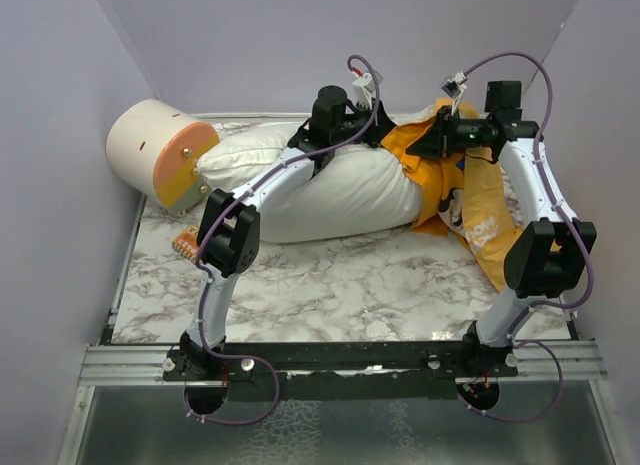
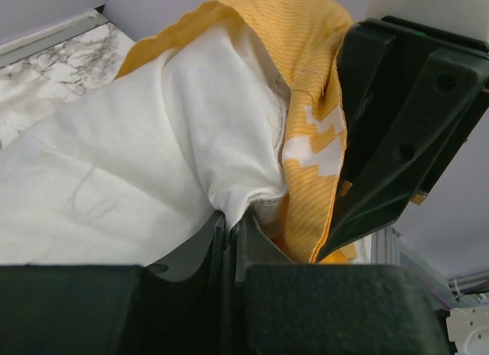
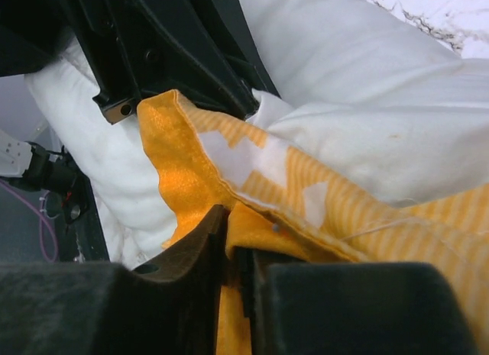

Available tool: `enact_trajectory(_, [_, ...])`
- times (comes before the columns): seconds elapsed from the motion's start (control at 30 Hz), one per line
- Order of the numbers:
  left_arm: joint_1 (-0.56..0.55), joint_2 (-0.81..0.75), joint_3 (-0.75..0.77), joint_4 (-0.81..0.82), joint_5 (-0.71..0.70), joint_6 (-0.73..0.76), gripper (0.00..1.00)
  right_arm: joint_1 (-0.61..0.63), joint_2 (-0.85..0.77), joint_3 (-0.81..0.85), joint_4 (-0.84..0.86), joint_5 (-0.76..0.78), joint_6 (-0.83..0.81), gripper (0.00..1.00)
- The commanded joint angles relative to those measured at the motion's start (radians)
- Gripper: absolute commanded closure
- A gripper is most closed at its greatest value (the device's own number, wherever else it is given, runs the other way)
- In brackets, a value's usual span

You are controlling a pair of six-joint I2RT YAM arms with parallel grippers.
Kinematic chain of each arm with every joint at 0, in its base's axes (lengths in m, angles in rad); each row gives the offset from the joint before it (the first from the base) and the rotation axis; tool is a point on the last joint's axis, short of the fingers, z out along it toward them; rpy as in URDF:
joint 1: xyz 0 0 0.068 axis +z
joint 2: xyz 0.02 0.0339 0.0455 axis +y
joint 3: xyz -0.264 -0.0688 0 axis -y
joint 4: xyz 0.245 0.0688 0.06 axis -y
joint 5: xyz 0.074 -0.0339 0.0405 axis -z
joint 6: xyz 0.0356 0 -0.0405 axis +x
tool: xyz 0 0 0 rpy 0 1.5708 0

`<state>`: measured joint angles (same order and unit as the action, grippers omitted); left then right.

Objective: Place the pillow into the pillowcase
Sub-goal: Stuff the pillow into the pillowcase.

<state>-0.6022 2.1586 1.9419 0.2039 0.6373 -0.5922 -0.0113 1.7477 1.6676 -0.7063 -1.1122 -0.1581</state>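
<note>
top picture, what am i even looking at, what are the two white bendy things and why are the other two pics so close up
Those are two robot arms, the left arm and the right arm, bolted to the near edge of a marble table. The top picture comes from a fixed camera above and behind them. On the table lie a plump white pillow, an orange-yellow pillowcase wrapped around its right end, and a cream-and-orange cylinder at the back left. The close-ups come from a camera on each wrist. One looks past the left pincer, shut on a fold of pillow fabric. The other looks past the right pincer, shut on the pillowcase edge.
</note>
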Motion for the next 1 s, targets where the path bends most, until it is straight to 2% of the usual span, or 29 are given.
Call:
enact_trajectory(0.0, [0.031,0.033,0.034,-0.065,-0.095,0.002,0.86,0.022,0.039,0.037,-0.020,0.059,-0.026,0.79])
enact_trajectory(0.17, [0.076,-0.085,0.025,-0.058,-0.303,0.175,0.33,0.021,0.027,0.056,-0.010,0.061,-0.023,0.60])
enact_trajectory(0.23, [0.101,-0.170,-0.022,0.007,-0.372,0.234,0.19,0.018,0.028,0.070,-0.013,0.058,-0.019,0.54])
enact_trajectory(0.27, [0.118,-0.209,-0.039,0.025,-0.388,0.252,0.15,0.015,0.030,0.079,-0.016,0.055,-0.020,0.51])
enact_trajectory(0.33, [0.155,-0.272,-0.043,0.010,-0.360,0.288,0.14,0.011,0.034,0.103,-0.021,0.048,-0.018,0.45])
enact_trajectory(0.43, [0.177,-0.373,-0.081,-0.105,-0.312,0.392,0.14,-0.003,0.044,0.145,-0.026,0.042,-0.016,0.40])
enact_trajectory(0.6, [0.181,-0.635,-0.381,-0.225,-0.353,0.522,0.13,-0.022,0.050,0.193,-0.044,0.045,-0.024,0.36])
enact_trajectory(0.77, [0.231,-0.904,-0.742,-0.231,-0.403,0.467,0.13,-0.024,0.049,0.180,-0.032,0.046,-0.018,0.35])
enact_trajectory(0.87, [0.281,-1.061,-0.886,-0.236,-0.451,0.405,0.12,-0.024,0.055,0.165,-0.028,0.053,-0.019,0.34])
enact_trajectory(0.97, [0.316,-1.217,-0.978,-0.275,-0.547,0.358,0.07,-0.024,0.062,0.161,-0.030,0.061,-0.020,0.34])
